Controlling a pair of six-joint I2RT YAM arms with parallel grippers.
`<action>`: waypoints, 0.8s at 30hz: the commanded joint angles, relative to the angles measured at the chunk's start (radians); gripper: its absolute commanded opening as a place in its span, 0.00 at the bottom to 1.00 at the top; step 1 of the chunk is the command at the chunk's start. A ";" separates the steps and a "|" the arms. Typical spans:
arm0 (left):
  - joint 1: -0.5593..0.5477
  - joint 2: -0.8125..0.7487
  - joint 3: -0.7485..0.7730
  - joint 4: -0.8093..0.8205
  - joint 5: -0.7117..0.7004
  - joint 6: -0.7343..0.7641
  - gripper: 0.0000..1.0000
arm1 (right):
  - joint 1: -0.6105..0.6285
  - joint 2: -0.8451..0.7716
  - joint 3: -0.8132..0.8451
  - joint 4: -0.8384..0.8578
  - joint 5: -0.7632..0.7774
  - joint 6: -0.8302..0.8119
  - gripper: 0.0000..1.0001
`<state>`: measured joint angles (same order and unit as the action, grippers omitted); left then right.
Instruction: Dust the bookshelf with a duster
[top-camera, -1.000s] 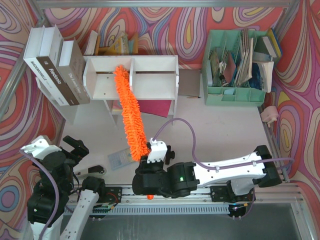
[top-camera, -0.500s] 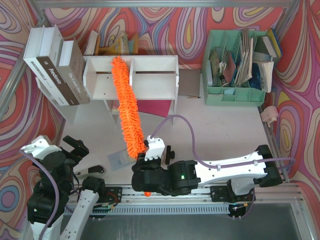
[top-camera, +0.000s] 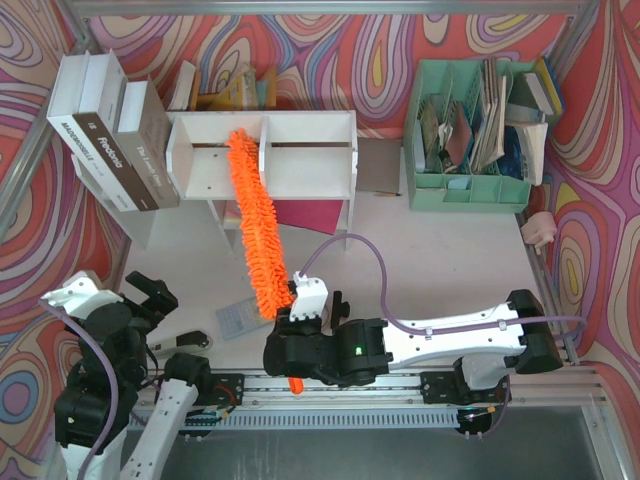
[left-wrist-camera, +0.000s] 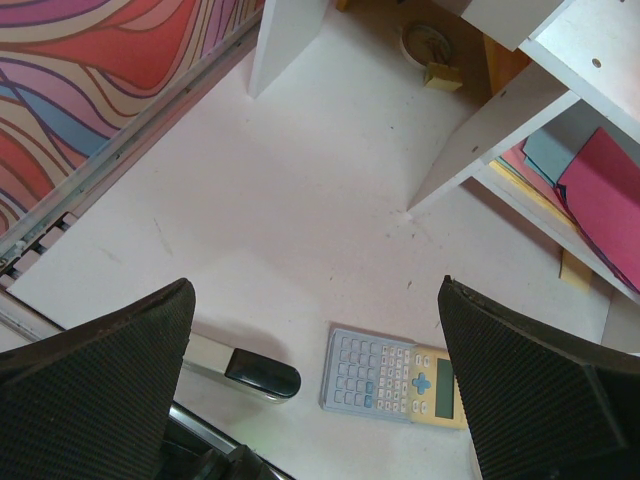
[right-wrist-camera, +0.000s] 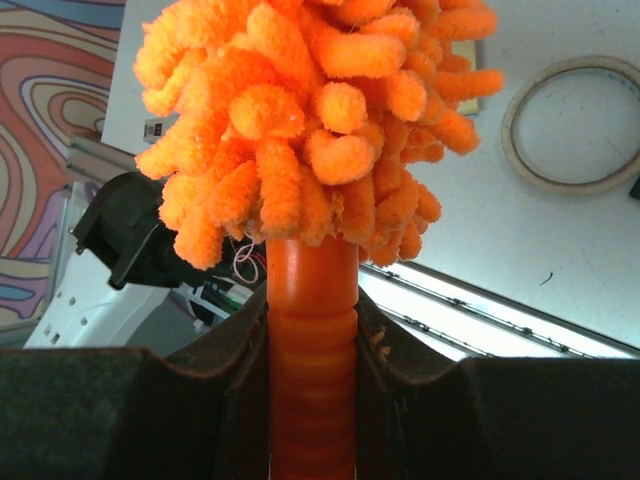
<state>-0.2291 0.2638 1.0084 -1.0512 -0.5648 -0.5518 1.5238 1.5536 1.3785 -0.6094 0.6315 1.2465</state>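
White table (top-camera: 450, 260), swirl-patterned walls. Right gripper (right-wrist-camera: 312, 340) is clamping the duster (top-camera: 255, 230) by its handle, tip reaching the bookshelf (top-camera: 300, 125) left compartment, beside the divider. Left gripper (left-wrist-camera: 315, 300) is hanging wide open, holding nothing.

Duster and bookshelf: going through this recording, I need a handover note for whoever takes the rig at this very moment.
Left gripper: open, empty, above the table near a calculator.
Right gripper: shut on the handle of the duster.
Duster head reaches up to the bookshelf, tip at the left compartment.
Done: duster picked up and brought to the shelf.
Left: sweeping; how much is already dusted cannot be told.
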 joint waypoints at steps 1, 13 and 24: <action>0.007 0.006 -0.014 0.014 0.005 0.020 0.98 | -0.009 0.001 0.040 0.027 0.044 -0.016 0.00; 0.007 0.007 -0.014 0.013 0.003 0.018 0.98 | 0.008 0.061 0.121 0.193 0.000 -0.259 0.00; 0.007 0.005 -0.014 0.013 0.002 0.018 0.98 | 0.009 0.124 0.180 0.139 -0.027 -0.256 0.00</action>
<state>-0.2291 0.2638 1.0084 -1.0512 -0.5648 -0.5518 1.5257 1.7153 1.5547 -0.4583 0.5514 0.9783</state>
